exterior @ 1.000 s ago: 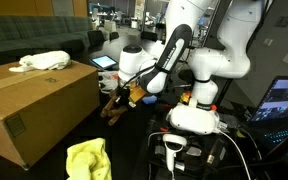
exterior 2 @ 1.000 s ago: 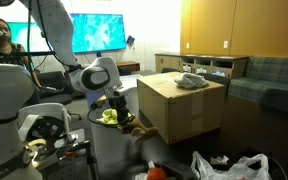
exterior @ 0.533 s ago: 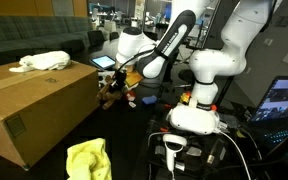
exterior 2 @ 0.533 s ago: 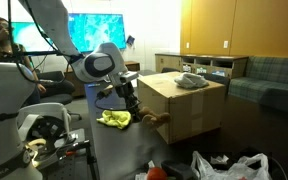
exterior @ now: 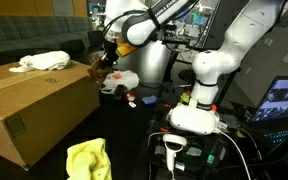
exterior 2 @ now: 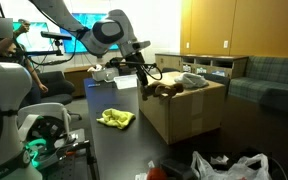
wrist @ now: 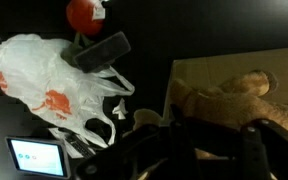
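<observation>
Wrist view: gripper (wrist: 214, 130) clamped on brown toy (wrist: 234, 98) — toy sits over the box (wrist: 216, 72) top, by its corner. Exterior view: box at the bench (exterior 2: 119, 150) edge; yellow cloth (exterior 2: 115, 118) lies on bench near box, apart from it

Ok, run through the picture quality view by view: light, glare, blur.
Wrist view: dim and soft; the white plastic bag glares, the dark fingers blur near the lens, the brown plush toy looks fuzzy. In an exterior view the black table swallows detail while the white robot arm is bright. In an exterior view warm light covers the wooden wall panels, and the yellow cloth is sharp.
</observation>
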You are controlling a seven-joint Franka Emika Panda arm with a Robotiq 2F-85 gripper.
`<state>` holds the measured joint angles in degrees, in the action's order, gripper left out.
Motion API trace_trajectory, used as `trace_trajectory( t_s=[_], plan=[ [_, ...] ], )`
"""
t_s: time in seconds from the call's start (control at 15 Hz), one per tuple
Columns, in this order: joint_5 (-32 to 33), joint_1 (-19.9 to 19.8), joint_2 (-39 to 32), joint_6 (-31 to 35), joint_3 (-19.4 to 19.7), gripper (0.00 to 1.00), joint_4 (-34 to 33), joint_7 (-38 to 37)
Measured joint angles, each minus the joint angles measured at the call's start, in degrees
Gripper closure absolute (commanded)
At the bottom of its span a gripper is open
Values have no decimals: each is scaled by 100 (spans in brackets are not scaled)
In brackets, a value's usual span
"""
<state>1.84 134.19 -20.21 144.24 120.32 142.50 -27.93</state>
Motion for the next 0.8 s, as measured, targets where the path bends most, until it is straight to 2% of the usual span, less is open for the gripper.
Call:
trace_trajectory(
  t_s=[0.2,0.53,0.67,0.8],
  plan=[
    [-734,-146,-511,-780,33,100,-679,1071],
    [-893,-575,-1055,-1957,7,100,-1996,2075],
    [-859,-915,-1017,-2231,-192,100,-2508,2341],
    [-744,-1393,-899,-2434,-593,100,-3002,2511]
  ],
)
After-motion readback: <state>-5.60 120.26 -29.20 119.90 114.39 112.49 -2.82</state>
